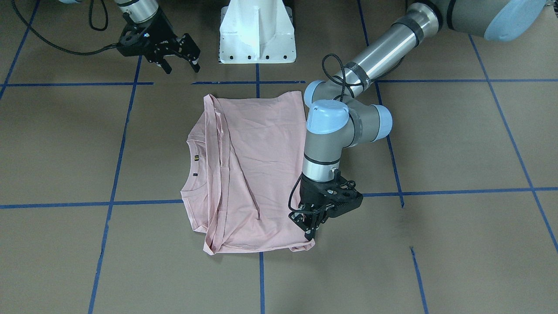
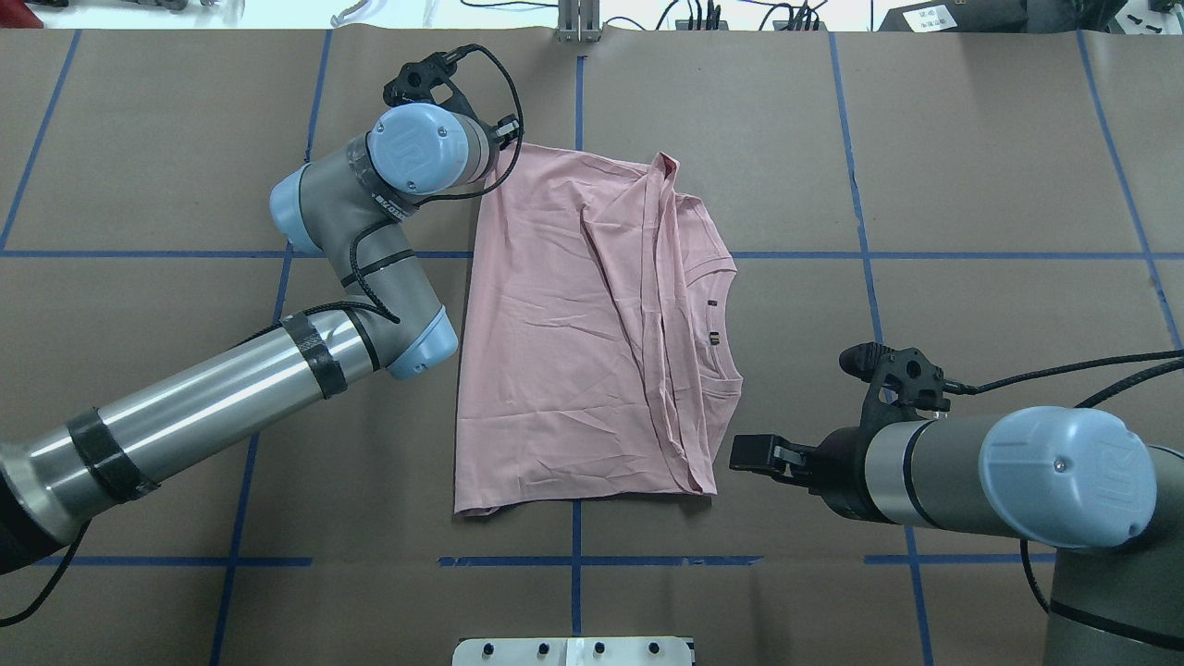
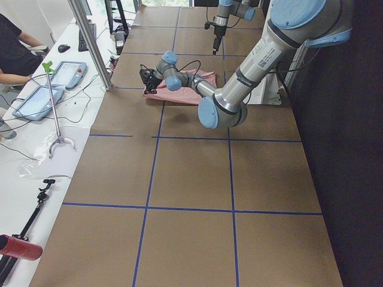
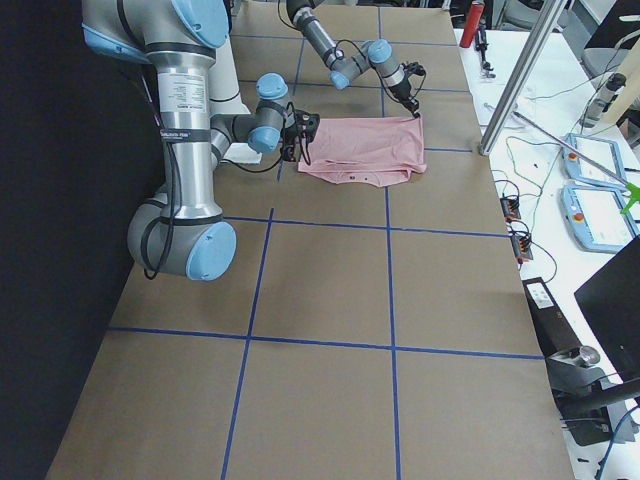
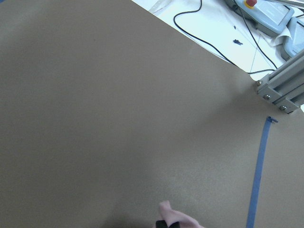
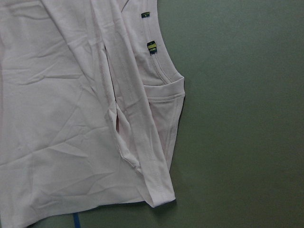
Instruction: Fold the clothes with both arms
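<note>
Shirt (image 1: 257, 174) lies folded; left gripper (image 1: 310, 229) pinches its corner, right gripper (image 1: 182, 68) hovers nearby, jaws wide.

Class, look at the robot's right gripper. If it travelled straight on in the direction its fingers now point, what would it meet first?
Most likely the collar-side edge of the pink T-shirt, just ahead of the right gripper. Its height is unclear, so the table might come first.

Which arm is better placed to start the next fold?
Left: the left gripper pinches a hem corner of the T-shirt; the right gripper hangs open, clear of the cloth.
</note>
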Available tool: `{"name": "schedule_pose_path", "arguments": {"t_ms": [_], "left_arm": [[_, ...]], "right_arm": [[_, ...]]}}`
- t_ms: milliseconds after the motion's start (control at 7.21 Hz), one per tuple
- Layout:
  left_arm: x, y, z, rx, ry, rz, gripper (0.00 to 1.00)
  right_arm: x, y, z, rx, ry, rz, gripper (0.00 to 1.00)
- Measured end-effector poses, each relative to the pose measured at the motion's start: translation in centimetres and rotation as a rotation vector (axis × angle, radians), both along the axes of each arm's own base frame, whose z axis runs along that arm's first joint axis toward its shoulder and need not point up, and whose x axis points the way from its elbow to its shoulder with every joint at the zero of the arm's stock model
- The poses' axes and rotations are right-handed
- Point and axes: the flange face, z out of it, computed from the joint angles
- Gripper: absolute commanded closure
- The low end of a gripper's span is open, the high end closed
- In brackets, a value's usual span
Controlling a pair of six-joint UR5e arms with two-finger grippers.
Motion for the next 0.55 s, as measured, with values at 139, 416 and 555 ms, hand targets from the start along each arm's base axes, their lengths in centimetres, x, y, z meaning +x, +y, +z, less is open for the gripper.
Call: {"name": "schedule_pose_path", "arguments": {"t_ms": [139, 416, 555], "left_arm": [[-0.1, -0.6, 0.8, 0.012, -0.019, -0.002, 0.01], [-1.2, -1.9, 1.6, 0.036, -0.063, 0.009, 0.00], [-2.5, -2.7, 1.5, 0.032, -0.063, 0.044, 0.00]], "right_arm": [[-0.1, -0.1, 0.2, 0.001, 0.004, 0.005, 0.00], [0.0, -0.5, 0.2, 0.004, 0.006, 0.017, 0.00], [0.0, -0.7, 0.0, 0.005, 0.005, 0.022, 0.00]]}}
